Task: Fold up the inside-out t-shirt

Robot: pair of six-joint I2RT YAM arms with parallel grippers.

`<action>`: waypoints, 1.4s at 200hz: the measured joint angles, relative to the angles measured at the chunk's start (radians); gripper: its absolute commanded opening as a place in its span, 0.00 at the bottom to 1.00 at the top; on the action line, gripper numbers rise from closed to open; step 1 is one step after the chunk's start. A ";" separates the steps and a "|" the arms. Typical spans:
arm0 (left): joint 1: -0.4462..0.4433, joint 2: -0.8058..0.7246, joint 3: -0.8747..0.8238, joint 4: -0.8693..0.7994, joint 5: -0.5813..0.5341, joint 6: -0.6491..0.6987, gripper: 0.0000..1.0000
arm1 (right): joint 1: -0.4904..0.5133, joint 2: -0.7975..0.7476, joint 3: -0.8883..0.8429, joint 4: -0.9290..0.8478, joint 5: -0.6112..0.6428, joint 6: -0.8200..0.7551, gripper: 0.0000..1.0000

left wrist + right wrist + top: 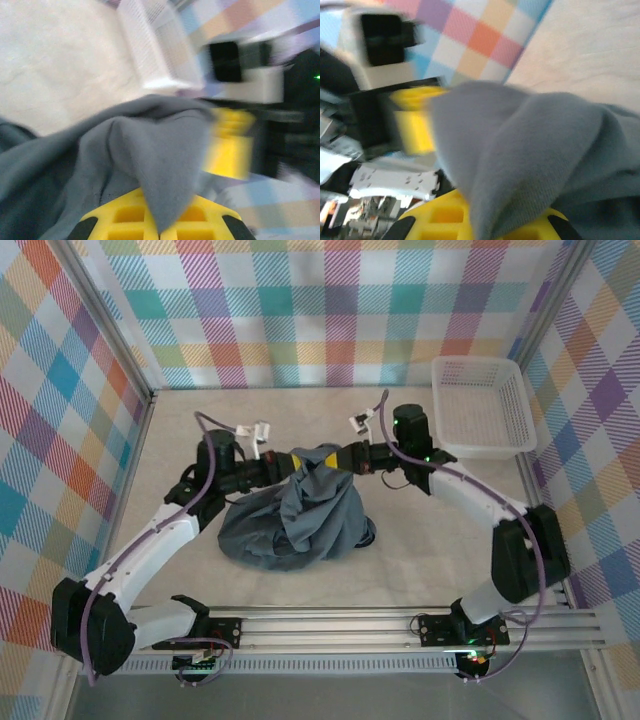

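Note:
The inside-out t-shirt [300,515] is a dark slate-grey bunch at the table's middle, its top pulled up into a peak. My left gripper [290,466] and right gripper [336,458] meet at that peak, facing each other a short way apart. In the left wrist view a fold of the t-shirt [150,150] runs down between the closed yellow fingers [125,217] of my left gripper [160,229]. In the right wrist view the t-shirt [535,145] is likewise pinched in my right gripper [480,227]. The lower part of the shirt rests on the table.
A white mesh basket [482,405] stands at the back right corner, close behind the right arm. Checked walls enclose the table [180,430] on three sides. The arms' mounting rail [330,625] runs along the near edge.

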 measured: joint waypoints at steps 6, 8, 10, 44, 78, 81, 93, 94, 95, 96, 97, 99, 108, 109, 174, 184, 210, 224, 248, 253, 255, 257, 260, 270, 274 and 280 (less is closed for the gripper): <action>0.009 -0.013 0.000 0.021 0.024 -0.044 0.00 | -0.023 0.056 0.023 -0.023 -0.008 -0.016 0.20; 0.011 -0.016 0.000 0.024 0.030 -0.055 0.00 | -0.027 0.069 0.029 -0.029 -0.011 -0.022 0.22; 0.012 -0.020 0.000 0.027 0.035 -0.065 0.00 | -0.034 0.090 0.039 -0.038 -0.010 -0.027 0.23; 0.016 -0.072 0.017 0.010 0.117 -0.144 0.00 | -0.064 0.248 0.100 -0.169 -0.035 -0.045 0.42; 0.019 -0.052 0.018 0.003 0.143 -0.157 0.00 | -0.056 0.002 -0.029 -0.209 0.080 -0.039 0.47; 0.019 -0.046 0.018 0.004 0.146 -0.161 0.00 | -0.052 -0.041 -0.048 -0.210 0.104 -0.038 0.46; 0.019 -0.022 0.018 0.005 0.152 -0.163 0.00 | -0.023 -0.172 -0.091 -0.218 0.176 -0.040 0.46; 0.019 -0.020 0.018 0.005 0.153 -0.163 0.00 | -0.020 -0.179 -0.093 -0.219 0.183 -0.039 0.46; 0.019 -0.017 0.018 0.005 0.154 -0.163 0.00 | -0.014 -0.193 -0.097 -0.220 0.194 -0.039 0.46; 0.019 -0.016 0.018 0.005 0.154 -0.163 0.00 | -0.010 -0.200 -0.098 -0.219 0.197 -0.040 0.46; 0.019 -0.014 0.018 0.005 0.154 -0.164 0.00 | -0.006 -0.206 -0.100 -0.220 0.201 -0.040 0.46; 0.019 -0.010 0.018 0.005 0.156 -0.163 0.00 | 0.008 -0.225 -0.102 -0.220 0.216 -0.040 0.46; 0.019 0.004 0.018 0.003 0.158 -0.163 0.00 | 0.069 -0.281 -0.106 -0.224 0.272 -0.038 0.48; 0.019 0.005 0.018 0.003 0.158 -0.163 0.00 | 0.081 -0.288 -0.106 -0.223 0.280 -0.039 0.49; 0.019 0.016 0.020 -0.011 0.165 -0.149 0.00 | 0.251 -0.200 -0.075 -0.278 0.592 -0.016 0.36; 0.019 0.015 0.023 -0.016 0.165 -0.141 0.00 | 0.249 -0.175 -0.070 -0.287 0.602 -0.013 0.22; 0.019 0.007 0.025 -0.042 0.164 -0.124 0.00 | 0.248 -0.154 -0.064 -0.304 0.599 -0.017 0.00; 0.020 -0.002 0.025 -0.068 0.149 -0.104 0.00 | 0.248 -0.159 -0.058 -0.304 0.587 -0.026 0.00; 0.042 -0.051 0.015 -0.154 0.099 -0.029 0.00 | 0.218 -0.217 -0.062 -0.294 0.553 -0.010 0.00; 0.053 -0.067 0.003 -0.156 0.092 -0.015 0.00 | 0.205 -0.238 -0.069 -0.281 0.544 -0.005 0.00; 0.060 -0.076 -0.004 -0.159 0.089 -0.011 0.00 | 0.198 -0.250 -0.072 -0.276 0.542 -0.003 0.00; 0.066 -0.085 -0.012 -0.158 0.088 -0.007 0.01 | 0.190 -0.262 -0.076 -0.269 0.537 0.001 0.00; 0.076 -0.097 -0.024 -0.158 0.085 0.000 0.04 | 0.180 -0.278 -0.082 -0.259 0.533 0.003 0.00; 0.113 -0.137 -0.077 -0.148 0.081 0.008 0.19 | 0.142 -0.341 -0.101 -0.233 0.515 0.008 0.00; 0.128 -0.151 -0.102 -0.141 0.080 0.010 0.24 | 0.128 -0.362 -0.105 -0.225 0.509 0.009 0.00; 0.145 -0.164 -0.130 -0.139 0.080 0.010 0.31 | 0.109 -0.386 -0.109 -0.214 0.500 0.010 0.00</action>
